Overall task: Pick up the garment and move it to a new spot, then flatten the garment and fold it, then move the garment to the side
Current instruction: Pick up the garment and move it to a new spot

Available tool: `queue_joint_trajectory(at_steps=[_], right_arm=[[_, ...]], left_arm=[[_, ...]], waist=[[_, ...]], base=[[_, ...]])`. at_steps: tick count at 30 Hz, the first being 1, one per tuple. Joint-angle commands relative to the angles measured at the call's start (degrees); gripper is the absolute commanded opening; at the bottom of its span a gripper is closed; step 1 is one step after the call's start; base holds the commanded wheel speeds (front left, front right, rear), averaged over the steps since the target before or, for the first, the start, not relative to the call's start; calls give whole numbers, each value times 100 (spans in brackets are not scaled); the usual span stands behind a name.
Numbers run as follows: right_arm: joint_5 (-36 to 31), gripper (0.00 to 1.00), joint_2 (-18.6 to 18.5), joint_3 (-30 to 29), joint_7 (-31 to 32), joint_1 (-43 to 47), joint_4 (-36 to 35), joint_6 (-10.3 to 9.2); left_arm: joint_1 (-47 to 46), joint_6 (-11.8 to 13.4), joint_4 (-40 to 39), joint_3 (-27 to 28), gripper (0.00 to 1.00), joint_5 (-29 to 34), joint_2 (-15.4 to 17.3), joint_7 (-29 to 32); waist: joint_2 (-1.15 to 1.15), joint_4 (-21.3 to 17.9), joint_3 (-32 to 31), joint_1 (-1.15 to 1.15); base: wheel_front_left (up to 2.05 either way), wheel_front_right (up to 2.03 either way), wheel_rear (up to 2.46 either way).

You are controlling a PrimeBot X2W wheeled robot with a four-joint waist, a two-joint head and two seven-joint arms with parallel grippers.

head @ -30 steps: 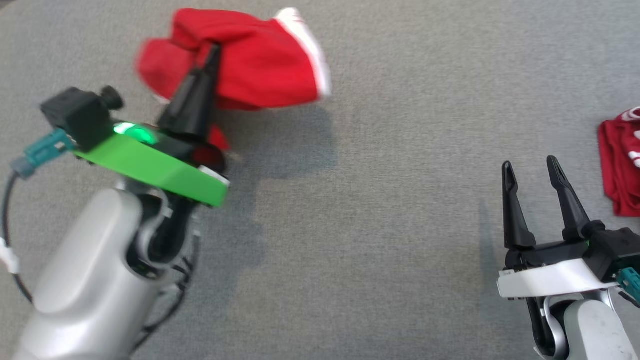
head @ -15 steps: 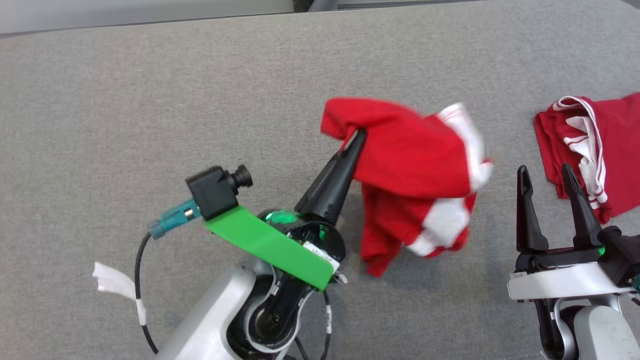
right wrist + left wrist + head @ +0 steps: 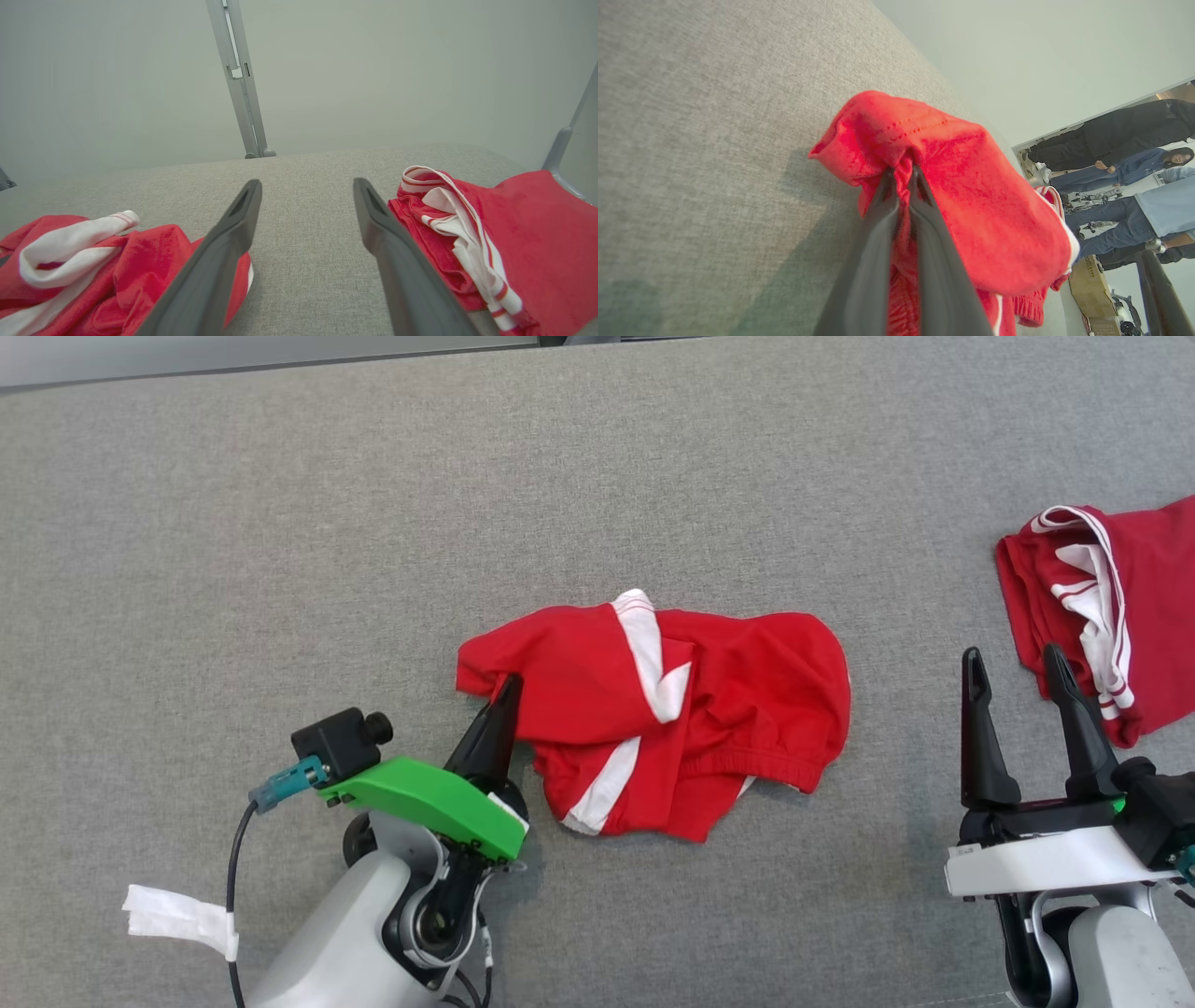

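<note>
Grey fabric covers the tabletop [image 3: 280, 523], and the garment [image 3: 728, 700] lies crumpled on it between the two sets of fingers. The left fingers [image 3: 499, 719] are pinched tight on its corner, the cloth spreading away just past their tips. The right fingers [image 3: 978, 728] stand spread with nothing between them, well apart from it, and a second garment [image 3: 1130, 597] lies just beyond them. The move to a new spot looks all but finished, short of letting go; flattening, folding and setting aside are all left. Its long axis runs from the left fingers toward the right ones, with a ribbed band along the robot-side edge and white stripes slanting across.
</note>
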Motion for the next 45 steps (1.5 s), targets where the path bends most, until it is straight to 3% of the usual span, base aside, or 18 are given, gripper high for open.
queue_joint_trajectory(at_steps=[1, 2, 5, 6, 7, 13, 17, 22, 29, 36, 45], right_arm=[[-3, 100, -12, -8, 1, -44, 16, -5], [-11, 100, -12, -15, 1, -36, 25, -5], [-41, 100, -12, -23, 1, 9, 53, -5], [-49, 100, -12, -25, 1, 27, 61, -5], [-55, 100, -11, -22, 1, 45, 68, -5], [-62, 100, -12, -7, 1, 119, 97, -5], [-65, 100, -13, -94, 1, 232, 83, -5], [-187, 100, -13, -317, 1, 472, 70, -5], [-345, 100, -13, -590, 1, 828, 146, -5], [-433, 100, -12, -723, 1, 1135, 256, -5], [-521, 100, -13, -782, 1, 1353, 366, -5]], left_arm=[[-85, -75, 173, -6, 0, 88, 39, -38], [-120, -111, 313, -34, 7, 153, 55, -68], [-197, -164, 692, -126, 49, 346, 67, -165], [-208, -197, 789, -139, 87, 400, 43, -202], [-222, -219, 877, -146, 100, 444, 14, -233], [-205, -300, 1082, -237, 100, 757, 26, -376], [52, -170, 944, -8, 100, 1128, 78, -466], [929, -12, 48, 980, 100, 2134, 64, -460], [2087, -37, -670, 1946, 100, 3142, -30, -462], [2864, -128, -908, 2572, 100, 4077, -69, -462], [3404, -383, -1157, 3055, 100, 4819, -310, -462]], waist=[[0, 13, -11, 0], [0, 22, -20, 0], [0, 54, -55, 0], [0, 65, -73, 0], [0, 76, -95, 0], [0, 107, -250, 0], [0, 113, -415, 0], [0, 181, -696, 0], [0, 282, -1098, 0], [0, 303, -1419, 0], [0, 266, -1633, 0]], base=[[0, 0, 0], [0, 0, 0], [0, 0, 0], [0, 0, 0], [0, 0, 0], [0, 0, 0], [0, 0, 0], [0, 0, 0], [0, 0, 0], [0, 0, 0], [0, 0, 0]])
